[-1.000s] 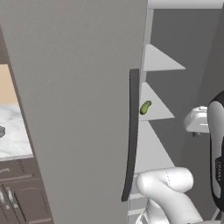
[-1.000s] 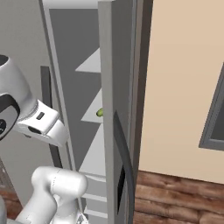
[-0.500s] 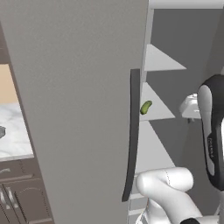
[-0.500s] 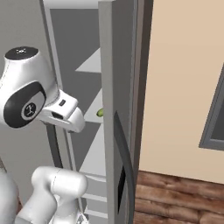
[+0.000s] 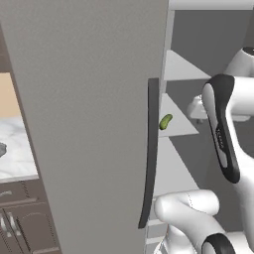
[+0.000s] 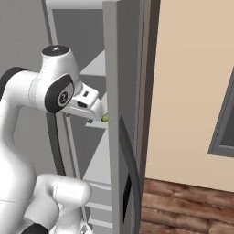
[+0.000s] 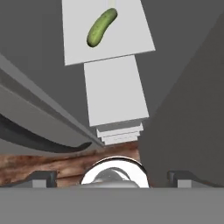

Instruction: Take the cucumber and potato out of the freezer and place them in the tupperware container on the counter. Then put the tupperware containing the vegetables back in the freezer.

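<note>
Green cucumber (image 7: 102, 27) untouched on freezer (image 5: 94, 99) shelf at top centre of hand view, gripper (image 7: 111, 177) spread wide and empty well short of it; potato, tray, return trip all pending.

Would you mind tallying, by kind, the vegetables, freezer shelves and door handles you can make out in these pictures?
Vegetables: 1, the short green cucumber lying on a pale shelf.
Pale freezer shelves: 3 distinct in the left base view, top, middle bearing the cucumber, lower.
Long dark vertical door handles: 2.
Total: 6.
</note>
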